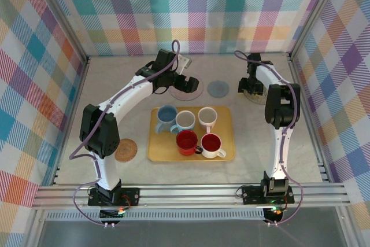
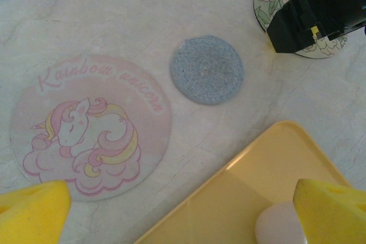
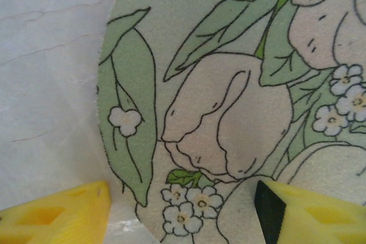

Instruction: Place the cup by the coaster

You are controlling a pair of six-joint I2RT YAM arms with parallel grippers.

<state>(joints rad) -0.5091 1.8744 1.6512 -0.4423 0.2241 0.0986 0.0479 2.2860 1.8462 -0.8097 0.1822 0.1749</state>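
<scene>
Five cups (image 1: 185,121) stand on the tray (image 1: 163,147) in the top view, none lifted; gripping the floral coaster is likely the step in hand, calling for the right end effector to close on its edge. Left wrist: left end effector (image 2: 182,195), spread wide, empty, beyond the tray over the unicorn coaster (image 2: 91,124). Right wrist: right end effector (image 3: 183,201), parted, empty, over the floral coaster (image 3: 229,112).

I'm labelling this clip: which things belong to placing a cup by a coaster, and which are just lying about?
Job: blue mug, pale grey mug, white mug, red mug, red-lined white mug; pink unicorn coaster, grey knitted coaster, floral coaster, round cork coaster.
Lying about: rectangular yellow tray holding the mugs.
</scene>
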